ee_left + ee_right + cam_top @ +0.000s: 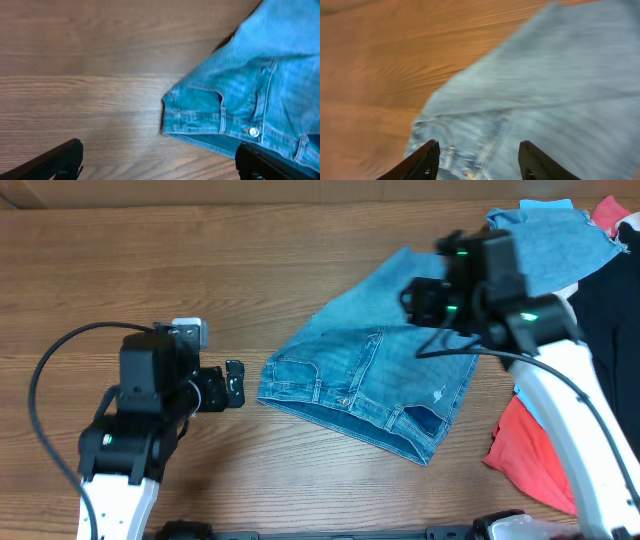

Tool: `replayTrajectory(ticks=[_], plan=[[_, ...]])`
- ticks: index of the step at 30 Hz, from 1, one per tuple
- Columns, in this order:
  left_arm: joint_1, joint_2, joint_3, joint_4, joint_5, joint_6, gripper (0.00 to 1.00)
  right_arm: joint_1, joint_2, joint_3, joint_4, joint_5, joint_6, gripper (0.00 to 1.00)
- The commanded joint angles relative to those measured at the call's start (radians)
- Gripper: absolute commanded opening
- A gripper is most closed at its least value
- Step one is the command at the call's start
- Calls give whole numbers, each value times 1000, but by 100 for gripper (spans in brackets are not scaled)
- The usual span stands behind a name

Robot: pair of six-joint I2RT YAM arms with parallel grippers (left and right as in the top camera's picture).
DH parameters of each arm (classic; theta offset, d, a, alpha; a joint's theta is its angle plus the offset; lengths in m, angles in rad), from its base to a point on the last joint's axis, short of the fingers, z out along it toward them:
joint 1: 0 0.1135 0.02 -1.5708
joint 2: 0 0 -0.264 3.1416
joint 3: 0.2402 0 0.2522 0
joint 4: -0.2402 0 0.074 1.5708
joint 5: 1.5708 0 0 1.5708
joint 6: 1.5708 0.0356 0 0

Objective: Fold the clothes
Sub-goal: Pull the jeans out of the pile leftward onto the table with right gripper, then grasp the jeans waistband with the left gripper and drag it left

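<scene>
Brown wood-grain table (300,240) bearing everything. Light blue denim jeans (370,380) lying part-folded right of centre, waistband facing left arm. Denim looking heavy, thick yet floppy, not slippery; waistband corners or leg hems likely giving the surest hold. Right gripper (479,147) hanging over jeans, jaws apart, holding nothing. Left gripper (157,150) hovering near waistband corner, jaws spread wide, empty.

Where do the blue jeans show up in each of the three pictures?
Overhead: jeans lie right of centre.
Left wrist: in the right half of the picture.
Right wrist: blurred, filling the lower right.
Shared landmark: the waistband corner against the bare wooden table.
</scene>
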Motion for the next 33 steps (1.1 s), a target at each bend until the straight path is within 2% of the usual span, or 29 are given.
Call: replayTrajectory(ticks=[1,5,12,17,19,21,25,28,30,31,33], plan=[[-27,101,1,0,44,-6,100,-102,-81,39,-65,42,-10,56],[-43,246,-3,-2,50,-6,100,-183,-88,39,-129,42,-10,57],[-47,538,-3,2,198,-31,100,-275,-87,39,-175,44,-30,58],[-47,708,-3,69,236,-32,100,-287,-87,39,-183,45,-30,58],[-47,771,-3,116,285,-28,96,-287,-87,39,-186,45,-30,58],[-47,797,-3,141,320,-24,89,-287,-87,39,-189,45,-30,58],[-47,807,-3,160,332,-21,56,-287,-87,39,-190,46,-30,58],[-47,806,-3,168,332,-21,36,-287,-87,39,-190,46,-30,58],[-47,806,-2,168,332,-21,11,-287,-87,39,-191,50,-30,58],[-46,805,-2,168,330,-21,4,-287,-87,39,-192,51,-30,58],[-34,803,5,161,302,-21,4,-287,-87,39,-195,60,-30,58]])
